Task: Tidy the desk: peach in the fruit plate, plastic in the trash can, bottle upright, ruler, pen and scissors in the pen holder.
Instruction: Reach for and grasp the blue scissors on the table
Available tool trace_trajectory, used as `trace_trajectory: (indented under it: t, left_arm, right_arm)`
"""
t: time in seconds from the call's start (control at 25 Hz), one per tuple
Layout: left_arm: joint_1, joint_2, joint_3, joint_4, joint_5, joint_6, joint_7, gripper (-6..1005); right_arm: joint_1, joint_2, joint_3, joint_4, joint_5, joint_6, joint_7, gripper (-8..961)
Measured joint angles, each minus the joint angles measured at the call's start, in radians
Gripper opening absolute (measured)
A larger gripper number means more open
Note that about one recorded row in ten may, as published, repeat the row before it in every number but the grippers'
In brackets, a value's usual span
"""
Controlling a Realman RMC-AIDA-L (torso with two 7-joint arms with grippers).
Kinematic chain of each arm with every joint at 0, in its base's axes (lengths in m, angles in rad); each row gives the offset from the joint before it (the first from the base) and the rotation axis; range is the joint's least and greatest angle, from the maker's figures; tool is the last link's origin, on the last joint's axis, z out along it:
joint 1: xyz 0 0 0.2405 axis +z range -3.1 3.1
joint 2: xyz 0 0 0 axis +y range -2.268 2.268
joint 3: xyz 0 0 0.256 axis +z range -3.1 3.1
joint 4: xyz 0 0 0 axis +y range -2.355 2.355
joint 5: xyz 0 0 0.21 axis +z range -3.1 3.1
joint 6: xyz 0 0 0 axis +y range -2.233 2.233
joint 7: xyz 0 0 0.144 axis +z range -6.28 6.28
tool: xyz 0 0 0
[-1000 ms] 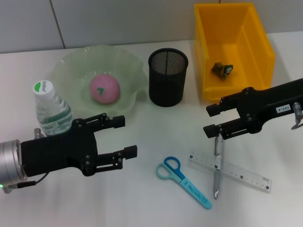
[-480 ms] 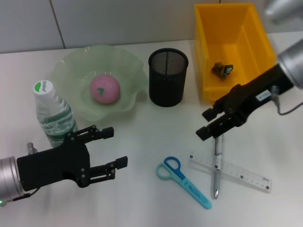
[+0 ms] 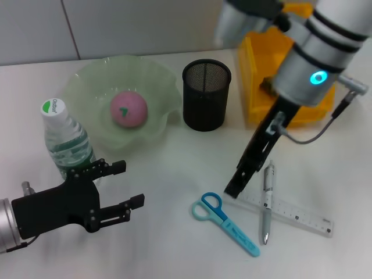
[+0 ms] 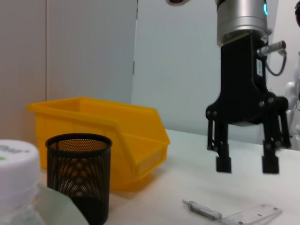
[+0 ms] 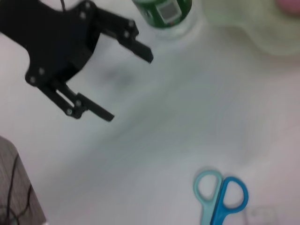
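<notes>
Head view: the right gripper [image 3: 239, 181] points straight down over the desk [image 3: 174, 244], its fingertips hovering at the end of the ruler [image 3: 285, 210] that lies nearest the scissors [image 3: 225, 223]. Its jaws are spread with nothing between them. The pen [image 3: 267, 200] lies across the ruler, touching it, just at 3 o'clock of the fingertips. The scissors lie flat at 6 o'clock of the pen holder [image 3: 206, 95], handles toward the holder. At 9 o'clock of the holder the peach [image 3: 128, 108] already sits in the fruit plate [image 3: 87, 87], and the bottle [image 3: 64, 139] stands upright at the plate's 7 o'clock. The left gripper [image 3: 119, 185] hangs low beside the bottle, released and empty. The trash can [image 3: 256, 70] is partly hidden by the right arm, so the plastic inside cannot be made out.

Left wrist view: the right gripper [image 4: 247, 165] hangs above the pen [image 4: 202, 209] and the clear ruler [image 4: 252, 216], fingers apart, clear of both. The pen holder [image 4: 78, 173] stands in front of the yellow trash can [image 4: 103, 136].

Right wrist view: the scissors' [image 5: 220, 197] ring handles show below, and farther off the left gripper [image 5: 124, 79] — open — with the bottle [image 5: 164, 14] behind it.

Judging by this, stationery is what remains. The ruler looks thin, stiff and slick and lies flat, so it offers little edge to pinch. The pen is light and round and may roll — best taken across the barrel near its middle. The scissors are best held at the blades' pivot.
</notes>
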Motion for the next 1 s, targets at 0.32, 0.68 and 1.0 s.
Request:
trace_trajectory:
  t: [0.32,0.68,1.0]
  left_arm:
    - [0.005,0.001,0.0,0.002,0.0,-0.021,-0.015,785]
    - [0.006,0.001,-0.004,0.006,-0.001,-0.024,-0.026,785]
    - [0.005,0.0,0.001,0.01,-0.001,-0.028,-0.031,785]
  right_arm:
    - [0.118,0.027,-0.029,0.202,-0.063,0.073,0.099,688]
    - [0.125,0.031,-0.036,0.266,-0.049,0.092,0.217,686]
    - [0.133,0.037,-0.146,0.335,-0.025,0.17,0.224,685]
